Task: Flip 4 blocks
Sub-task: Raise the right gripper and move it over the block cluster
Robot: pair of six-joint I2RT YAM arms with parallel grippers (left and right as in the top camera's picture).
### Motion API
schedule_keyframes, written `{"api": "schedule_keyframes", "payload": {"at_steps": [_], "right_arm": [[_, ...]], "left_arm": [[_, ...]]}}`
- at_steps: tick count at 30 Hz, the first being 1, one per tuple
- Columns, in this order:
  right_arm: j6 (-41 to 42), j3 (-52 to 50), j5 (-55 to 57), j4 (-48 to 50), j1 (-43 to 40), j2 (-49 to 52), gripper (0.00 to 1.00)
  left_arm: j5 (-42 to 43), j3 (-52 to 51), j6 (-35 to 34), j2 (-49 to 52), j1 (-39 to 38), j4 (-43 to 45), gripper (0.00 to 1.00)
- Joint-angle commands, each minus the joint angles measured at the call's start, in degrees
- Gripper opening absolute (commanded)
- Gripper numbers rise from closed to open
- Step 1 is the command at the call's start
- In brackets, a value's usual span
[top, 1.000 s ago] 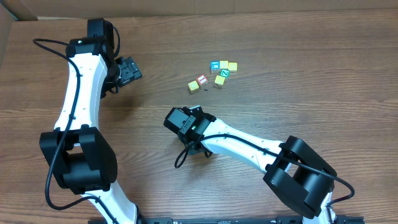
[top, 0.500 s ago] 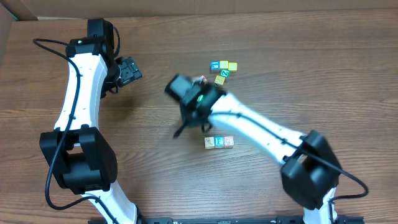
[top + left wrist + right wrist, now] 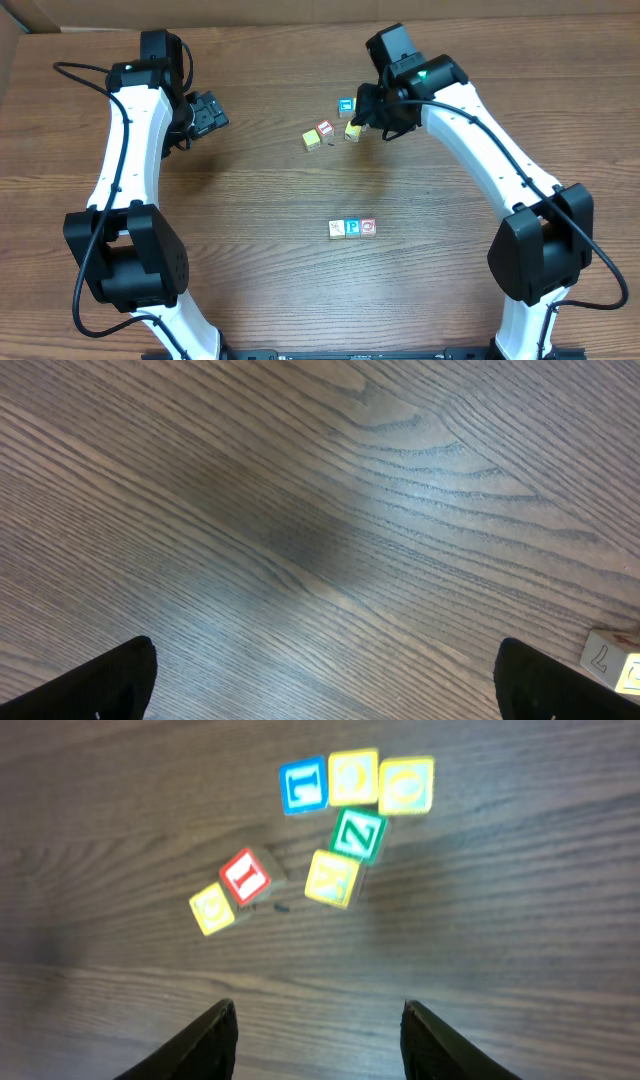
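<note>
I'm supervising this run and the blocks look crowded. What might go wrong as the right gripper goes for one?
The green Z cube sits against a yellow block; the open right gripper may grab or nudge the wrong one. The red-bordered block touches its yellow neighbour, so closing on either could drag both.

A cream block (image 3: pixel 337 230), a blue-bordered P block (image 3: pixel 352 229) and a red-bordered block (image 3: pixel 368 227) lie flat in a close row mid-table. Well apart from them, a yellow block (image 3: pixel 333 878) lies skewed within the far cluster.
</note>
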Motion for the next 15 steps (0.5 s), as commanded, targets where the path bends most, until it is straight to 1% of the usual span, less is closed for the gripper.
{"api": "schedule_keyframes", "payload": {"at_steps": [1,6,10,15], "right_arm": [[-1.7,1.1,-1.7,1.7,0.5,-0.3,0.54],[-1.7,1.1,-1.8,4.9,1.6,0.8,0.55],[-1.7,1.1,-1.8,7.4,2.8,3.0,0.62],[-4.7,1.1,-1.1,9.5,4.6,6.2,0.64]], "left_arm": [[-0.5,0.9,-0.8,-1.0,0.1,0.0,1.00],[-0.5,0.9,-0.8,-1.0,0.1,0.0,1.00],[-0.5,0.9,-0.8,-1.0,0.1,0.0,1.00],[-0.5,0.9,-0.8,-1.0,0.1,0.0,1.00]]}}
